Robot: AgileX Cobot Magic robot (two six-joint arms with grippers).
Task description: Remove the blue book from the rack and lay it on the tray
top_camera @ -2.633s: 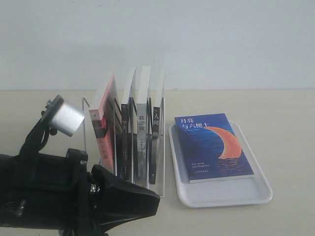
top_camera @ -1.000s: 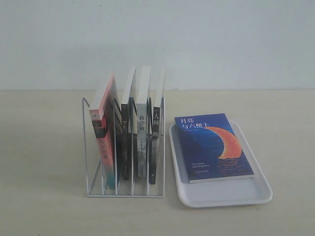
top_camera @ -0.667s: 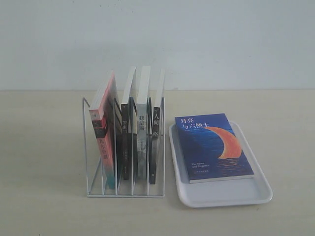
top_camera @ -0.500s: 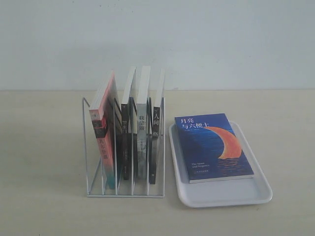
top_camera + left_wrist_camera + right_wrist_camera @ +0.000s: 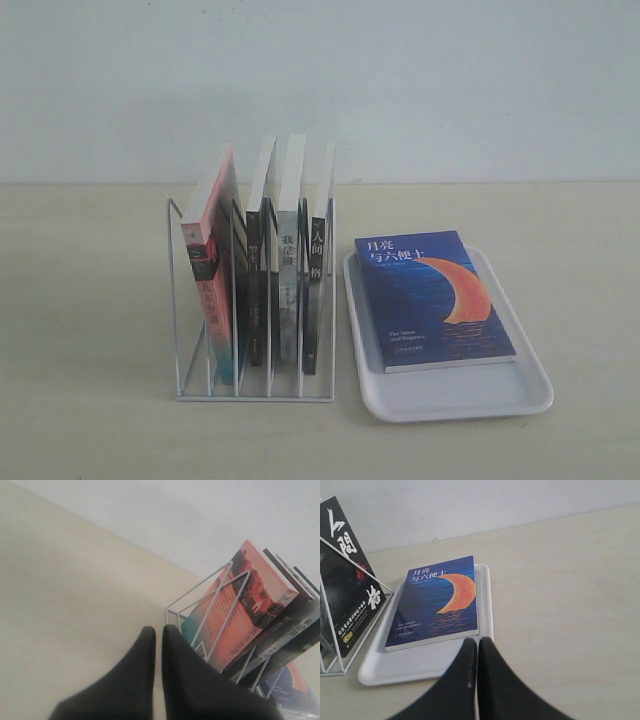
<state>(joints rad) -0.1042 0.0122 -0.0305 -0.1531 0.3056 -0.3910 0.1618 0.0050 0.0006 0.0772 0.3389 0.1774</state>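
The blue book (image 5: 434, 298) with its orange crescent lies flat, cover up, on the white tray (image 5: 452, 398), right of the white wire rack (image 5: 175, 300). In the right wrist view the blue book (image 5: 436, 602) and tray (image 5: 410, 667) lie just beyond my right gripper (image 5: 477, 641), which is shut and empty. My left gripper (image 5: 158, 628) is shut on nothing and sits apart from the rack (image 5: 215, 597), near its corner. Neither arm shows in the exterior view.
The rack holds a pink-red-spined book (image 5: 208, 270) leaning at its left end and two black-spined books (image 5: 285, 290) and a grey-spined one between them upright beside it. A pale wall rises behind the beige table (image 5: 90, 300).
The dark left arm that filled the lower left of the exterior view has pulled out of that view. Books, rack and tray have not moved.
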